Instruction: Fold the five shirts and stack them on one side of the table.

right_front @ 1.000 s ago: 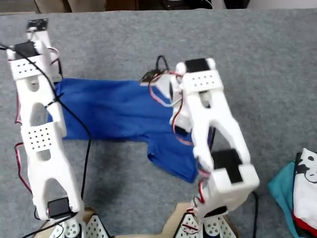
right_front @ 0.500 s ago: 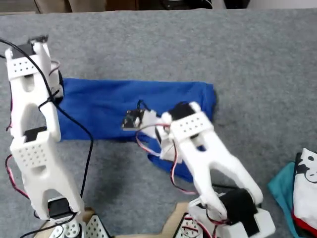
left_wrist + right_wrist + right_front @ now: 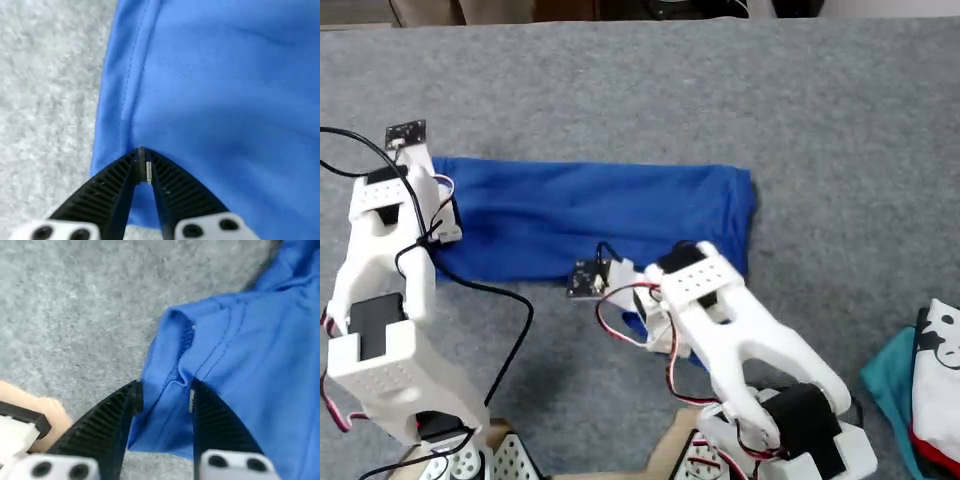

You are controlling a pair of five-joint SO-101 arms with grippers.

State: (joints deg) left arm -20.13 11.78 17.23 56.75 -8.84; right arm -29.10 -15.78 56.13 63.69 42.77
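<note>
— Blue fabric shirt (image 3: 590,215) lies as a long band mid-table on grey felt (image 3: 840,100). Why two arms?
— Left gripper (image 3: 142,161) presses on it by its end hem, probably anchoring; right gripper (image 3: 165,395), jaws spread, straddles the stray sleeve.

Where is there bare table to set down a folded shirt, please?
The widest bare table is the strip beyond the blue shirt. There is also room between that shirt and the shirt pile at the right edge. The near side is crowded: the left gripper presses on the shirt's end and the right gripper straddles its sleeve.
</note>
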